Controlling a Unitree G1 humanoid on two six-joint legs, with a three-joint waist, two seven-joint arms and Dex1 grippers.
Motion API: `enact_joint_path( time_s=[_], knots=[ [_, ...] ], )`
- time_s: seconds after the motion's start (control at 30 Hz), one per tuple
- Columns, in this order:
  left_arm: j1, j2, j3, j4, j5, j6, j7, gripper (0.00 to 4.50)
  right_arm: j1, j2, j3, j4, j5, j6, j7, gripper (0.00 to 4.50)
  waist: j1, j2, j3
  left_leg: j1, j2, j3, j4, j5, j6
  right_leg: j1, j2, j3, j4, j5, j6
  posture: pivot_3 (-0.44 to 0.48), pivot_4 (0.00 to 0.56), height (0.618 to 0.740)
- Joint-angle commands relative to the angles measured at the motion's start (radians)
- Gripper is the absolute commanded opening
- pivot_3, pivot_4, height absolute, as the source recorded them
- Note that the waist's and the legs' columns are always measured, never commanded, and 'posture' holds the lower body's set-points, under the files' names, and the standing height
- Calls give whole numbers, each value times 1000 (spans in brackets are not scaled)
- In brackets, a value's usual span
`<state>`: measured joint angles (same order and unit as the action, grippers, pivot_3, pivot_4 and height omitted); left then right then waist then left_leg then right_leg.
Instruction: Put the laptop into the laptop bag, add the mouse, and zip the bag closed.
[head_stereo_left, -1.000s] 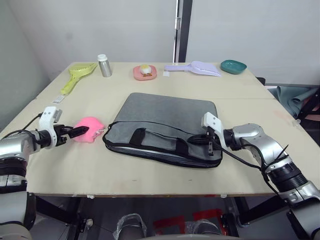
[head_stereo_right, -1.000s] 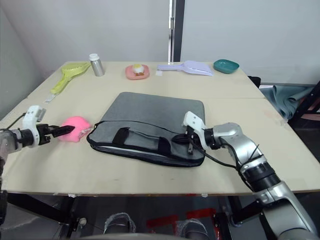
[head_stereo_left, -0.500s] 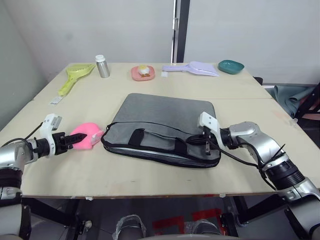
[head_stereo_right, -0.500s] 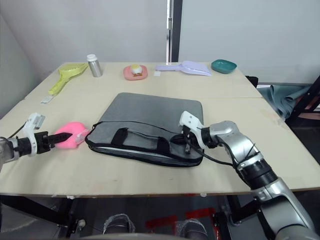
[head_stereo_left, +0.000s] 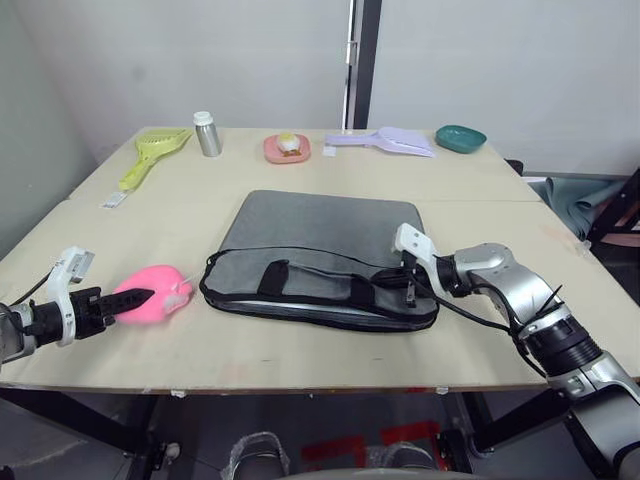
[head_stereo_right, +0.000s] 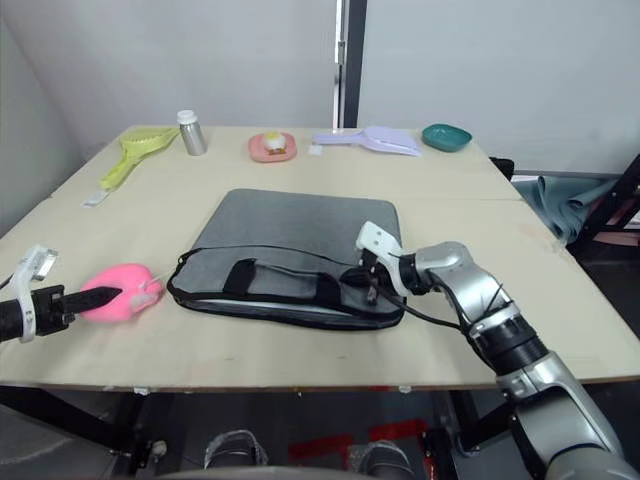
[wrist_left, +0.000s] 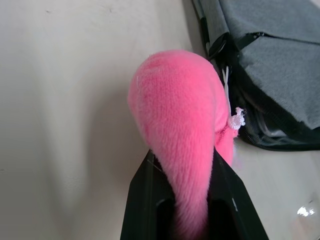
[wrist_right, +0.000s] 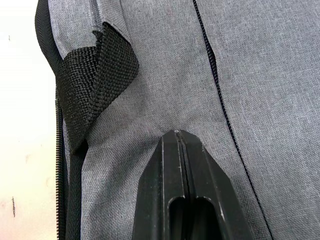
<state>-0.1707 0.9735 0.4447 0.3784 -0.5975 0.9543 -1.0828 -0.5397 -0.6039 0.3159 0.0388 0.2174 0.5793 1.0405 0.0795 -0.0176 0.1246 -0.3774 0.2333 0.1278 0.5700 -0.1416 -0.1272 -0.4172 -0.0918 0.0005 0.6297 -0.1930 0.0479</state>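
The grey laptop bag (head_stereo_left: 320, 235) lies flat in the middle of the table, its black zipper open along the near edge, where a pale strip shows inside. My left gripper (head_stereo_left: 140, 296) is shut on a fluffy pink plush toy (head_stereo_left: 165, 285) just left of the bag's near corner; in the left wrist view both fingers (wrist_left: 145, 185) squeeze the plush toy (wrist_left: 180, 110). My right gripper (wrist_right: 178, 134) is shut, its tip resting on the bag's grey fabric beside a black strap handle (wrist_right: 95, 70). The mouse is out of view. The laptop cannot be made out for certain.
Along the far edge stand a yellow-green scoop (head_stereo_left: 150, 155), a silver bottle (head_stereo_left: 208, 133), a pink dish (head_stereo_left: 287, 148), a lilac scoop (head_stereo_left: 390, 140) and a teal bowl (head_stereo_left: 462, 138). The table's front edge runs close below both grippers.
My left gripper has shut on the pink plush toy and pulled it a little toward me and leftward, off the bag's corner. The right gripper stays on the bag. The camera has shifted.
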Motion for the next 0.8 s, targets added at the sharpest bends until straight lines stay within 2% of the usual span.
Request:
enact_joint_path(
  time_s=[0.03, 0.17, 0.33, 0.47, 0.53, 0.67, 0.8],
  knots=[
    [5, -11, 52, -43, -45, 43, 27, 257, 42, -6, 59, 74, -68, 47, -25, 0, -1, -1, -1, 0, 0, 0, -1, 0, 0, 0, 0, 0, 0, 0, 0, 0, 150, 740],
    [32, -109, 75, -171, -124, 169, 118, 257, 45, -10, 59, 66, -66, 50, -23, 0, -3, 0, -1, 3, 0, 3, -2, 0, 0, 1, 0, 1, -3, 0, 0, 0, 150, 740],
    [212, -186, 25, -407, -168, 232, 162, 257, 46, -8, 61, 63, -67, 56, -29, 0, -14, -1, -4, 3, 0, 3, -5, 0, 0, 3, 0, 0, -8, 0, 0, 0, 150, 740],
    [245, -206, 57, -428, -198, 257, 200, 257, 56, -5, 64, 49, -68, 64, -29, 0, -13, 3, -11, 8, -1, 6, -15, 0, 0, 7, 1, 0, -16, -1, 2, 0, 150, 740],
    [253, -208, 78, -447, -233, 289, 207, 257, 56, -5, 65, 51, -71, 62, -30, 0, -13, 3, -11, 9, -1, 6, -16, 0, -1, 7, 1, 0, -17, -9, 15, 0, 150, 740],
    [303, -198, 100, -516, -301, 344, 189, 257, 51, -1, 65, 54, -71, 61, -31, 0, -17, 3, -12, 9, -1, 6, -16, 0, -1, 7, 1, 0, -19, -9, 15, 0, 150, 740],
    [315, -187, 169, -466, -351, 390, 179, 257, 49, 3, 71, 52, -76, 57, -31, 0, -18, 3, -12, 9, -1, 7, -17, -1, -1, 7, 1, 0, -20, -10, 16, 0, 150, 740]
  ],
)
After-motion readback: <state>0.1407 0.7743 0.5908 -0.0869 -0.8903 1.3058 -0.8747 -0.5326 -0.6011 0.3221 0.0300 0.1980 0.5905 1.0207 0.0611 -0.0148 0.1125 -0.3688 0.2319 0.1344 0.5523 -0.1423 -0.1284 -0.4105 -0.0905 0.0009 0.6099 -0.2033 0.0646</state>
